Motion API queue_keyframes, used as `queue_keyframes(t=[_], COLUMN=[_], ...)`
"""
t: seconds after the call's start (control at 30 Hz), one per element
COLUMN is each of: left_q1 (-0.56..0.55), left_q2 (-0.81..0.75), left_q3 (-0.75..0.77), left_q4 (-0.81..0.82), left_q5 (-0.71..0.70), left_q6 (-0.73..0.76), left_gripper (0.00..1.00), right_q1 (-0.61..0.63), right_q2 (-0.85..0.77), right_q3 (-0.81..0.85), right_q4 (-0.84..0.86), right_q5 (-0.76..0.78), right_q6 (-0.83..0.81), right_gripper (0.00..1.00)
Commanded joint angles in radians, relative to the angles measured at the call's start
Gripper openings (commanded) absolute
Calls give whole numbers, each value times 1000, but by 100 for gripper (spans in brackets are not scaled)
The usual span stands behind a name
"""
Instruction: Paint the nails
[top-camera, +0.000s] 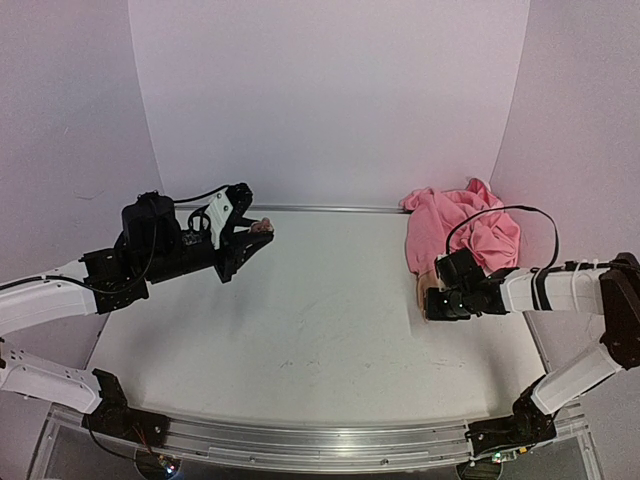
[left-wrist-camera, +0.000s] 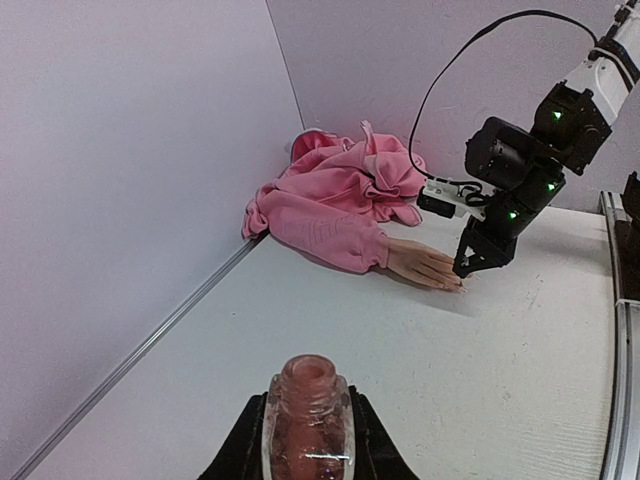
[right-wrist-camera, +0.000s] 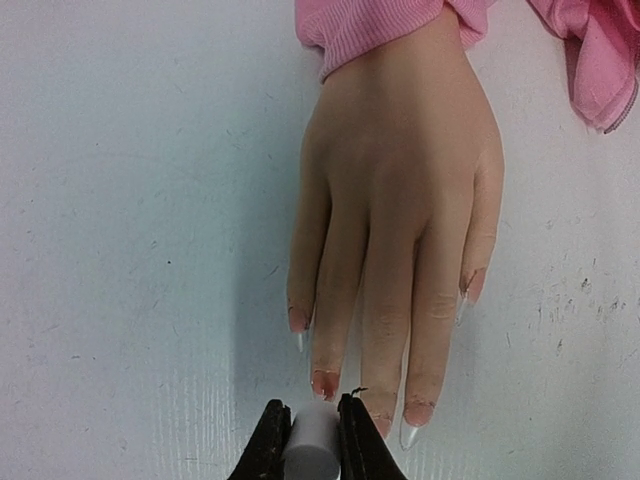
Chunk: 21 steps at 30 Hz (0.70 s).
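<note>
The mannequin hand (right-wrist-camera: 400, 220) lies palm down on the right side of the white bench (top-camera: 300, 330), sticking out of a pink sleeve (right-wrist-camera: 380, 30) that runs back to a crumpled pink garment (top-camera: 465, 230) in the far right corner. Its 5 digits point away from the sleeve, and the nails (right-wrist-camera: 325, 383) sit at their ends. Several show reddish-pink colour near the base, and some have clear pointed tips. The right fingers (right-wrist-camera: 352, 440) hover just past the fingertips and pinch a small white cap (right-wrist-camera: 312, 440) between them. The cap is just beside the nails of the 2 middle digits, and the nail nearest it is partly hidden behind one black finger. Whether anything touches a nail cannot be told. In the overhead view the right arm covers most of the mannequin hand. The left fingers (left-wrist-camera: 372, 450) are at the far left of the bench, well apart from the hand, pressed onto the sides of a pinkish polish bottle (left-wrist-camera: 305, 415) whose neck is open and uncapped.
</note>
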Motion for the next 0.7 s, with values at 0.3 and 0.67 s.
queue_keyframes(t=[0.3, 0.67], left_q1=[6, 7], left_q2=[-16, -18], left_q3=[4, 3], left_q4=[43, 43], left_q5=[3, 3], left_q6=[4, 5], left_gripper=[0, 0], right_q1=[-6, -6], right_q2=[29, 35], right_q3=[33, 31], right_q4=[7, 6], right_q5=[16, -38], right_q6=[-15, -22], right_gripper=[0, 0])
